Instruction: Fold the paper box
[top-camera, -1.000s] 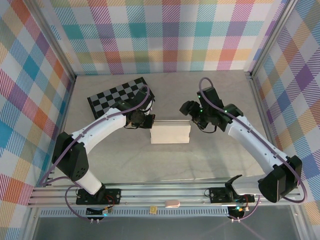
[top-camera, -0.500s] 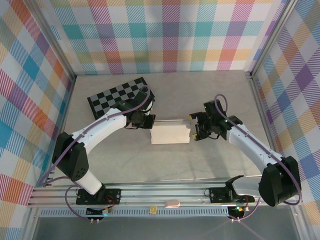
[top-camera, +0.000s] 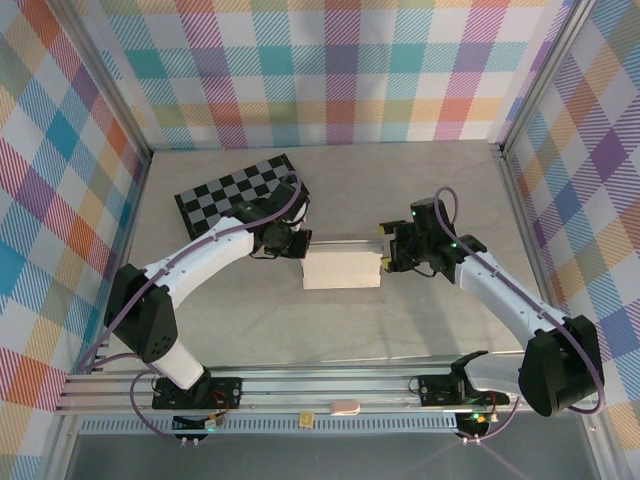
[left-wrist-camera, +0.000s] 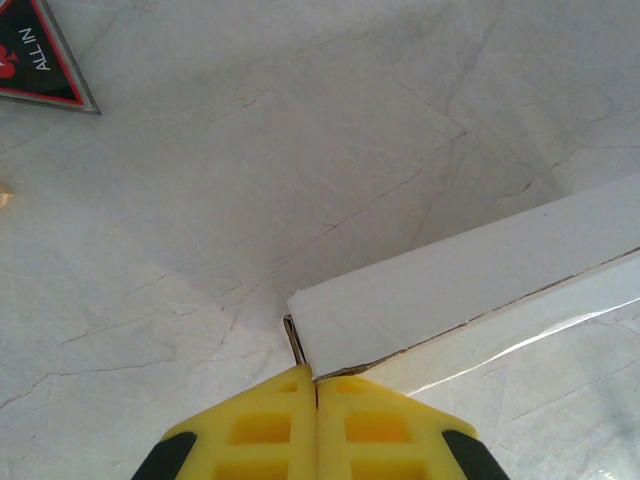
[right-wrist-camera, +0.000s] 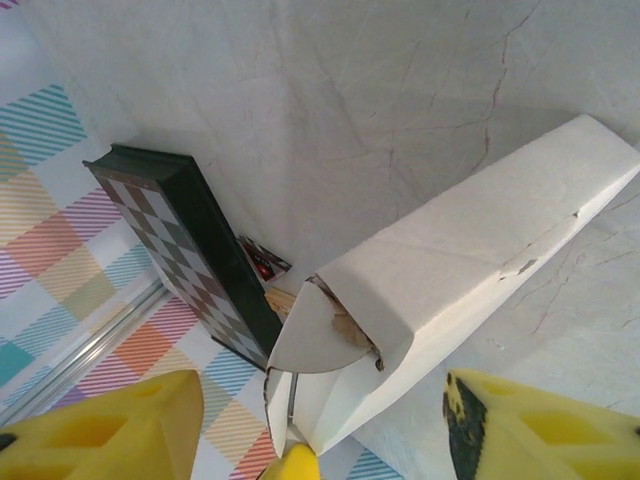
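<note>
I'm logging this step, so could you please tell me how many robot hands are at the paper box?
2. The left hand is shut on the left corner of the paper box; the right hand is open around its right end.

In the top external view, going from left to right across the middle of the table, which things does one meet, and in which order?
Black-and-grey checkered board → left gripper → white cardboard paper box → right gripper
</note>
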